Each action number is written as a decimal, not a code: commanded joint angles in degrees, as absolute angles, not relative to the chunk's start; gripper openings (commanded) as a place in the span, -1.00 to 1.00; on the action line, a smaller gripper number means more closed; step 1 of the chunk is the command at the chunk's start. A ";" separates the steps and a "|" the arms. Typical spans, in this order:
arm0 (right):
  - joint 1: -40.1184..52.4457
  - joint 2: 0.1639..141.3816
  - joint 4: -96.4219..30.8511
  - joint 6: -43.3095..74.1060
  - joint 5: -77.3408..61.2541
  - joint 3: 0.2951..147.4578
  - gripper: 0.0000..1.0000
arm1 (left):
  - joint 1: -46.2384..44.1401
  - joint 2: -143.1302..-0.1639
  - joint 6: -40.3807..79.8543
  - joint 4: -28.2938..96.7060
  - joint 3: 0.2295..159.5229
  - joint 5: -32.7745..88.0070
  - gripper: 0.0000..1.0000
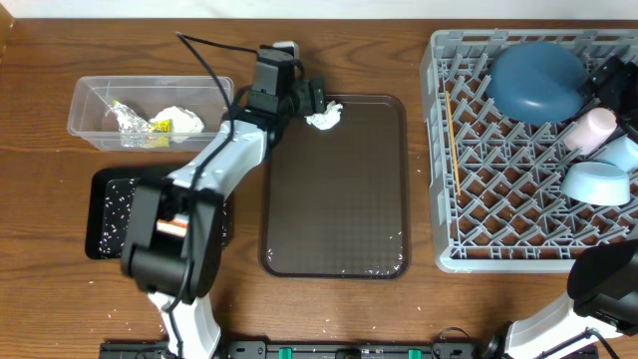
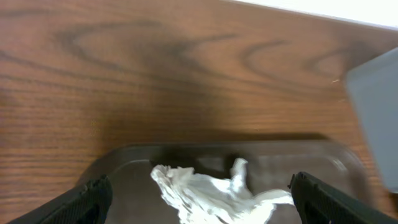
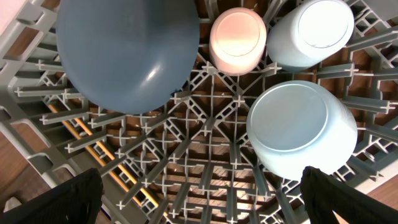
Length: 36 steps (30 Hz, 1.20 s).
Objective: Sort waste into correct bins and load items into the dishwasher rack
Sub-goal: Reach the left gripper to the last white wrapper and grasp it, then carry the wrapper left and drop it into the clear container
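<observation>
Jaws spread wide, the left gripper (image 2: 200, 185) hangs over a crumpled white tissue (image 2: 208, 194) lying between its fingers at the far edge of the brown serving tray (image 1: 334, 199). The right gripper (image 3: 199, 190), equally spread, hovers above the grey rack (image 1: 518, 214), which holds a dark-blue dish (image 1: 536, 80), a bowl (image 1: 596, 182) and two cups (image 3: 238, 40).

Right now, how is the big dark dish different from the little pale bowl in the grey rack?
Colour: the dark-blue dish is deep slate blue; the light-blue bowl is pale. Size: the dish is much wider than the bowl. Spot: from overhead the dish sits at the far side of the rack, the bowl nearer, by the right edge. Alike: both are round and turned bottom-up.
</observation>
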State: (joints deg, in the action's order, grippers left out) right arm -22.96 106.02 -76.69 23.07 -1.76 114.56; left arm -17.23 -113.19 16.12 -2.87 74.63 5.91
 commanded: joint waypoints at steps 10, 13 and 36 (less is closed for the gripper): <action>-23.24 106.08 -76.73 23.73 -1.91 114.52 0.99 | -22.09 -120.57 13.34 -4.64 75.26 3.33 0.85; -23.24 106.08 -76.71 23.73 -1.91 114.52 0.99 | -22.28 -120.57 13.37 -3.95 75.24 3.33 0.46; -23.22 106.08 -76.73 23.73 -1.91 114.52 0.99 | -17.19 -95.39 15.07 6.90 75.24 -26.17 -0.88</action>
